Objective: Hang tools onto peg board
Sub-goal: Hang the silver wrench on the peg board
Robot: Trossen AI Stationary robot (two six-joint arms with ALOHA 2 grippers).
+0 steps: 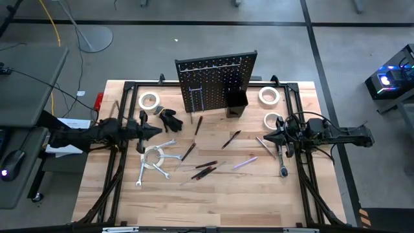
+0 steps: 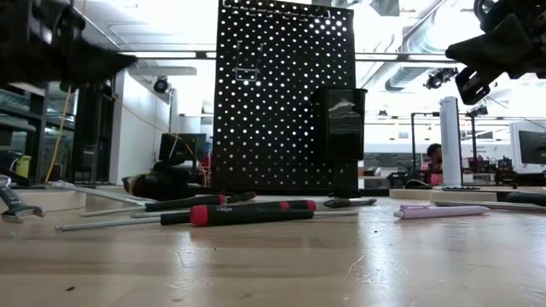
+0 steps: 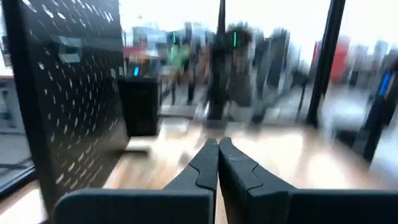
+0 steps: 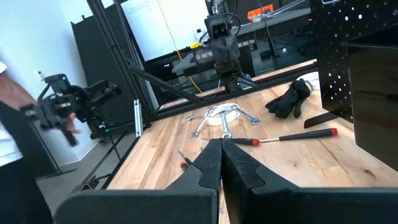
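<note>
The black peg board (image 1: 217, 81) stands upright at the table's far middle, with a black open-topped bin (image 1: 235, 102) on its front. Tools lie flat on the table: white tape rolls (image 1: 149, 101) (image 1: 269, 96) (image 1: 273, 120), silver wrenches around another roll (image 1: 154, 158), dark and red-handled screwdrivers (image 1: 204, 169), a purple one (image 1: 245, 162) and a ratchet (image 1: 280, 160). My left gripper (image 1: 159, 131) hovers shut and empty above the table's left side; its shut fingertips show in the left wrist view (image 3: 217, 145). My right gripper (image 1: 264, 137) hovers shut and empty at the right (image 4: 221, 144).
A black glove (image 1: 171, 118) lies left of the board. Bare wood spreads along the table's near edge (image 1: 213, 204). The black frame rails (image 1: 303, 181) run along both sides. In the right wrist view a person (image 4: 15, 124) stands beyond the table's left side.
</note>
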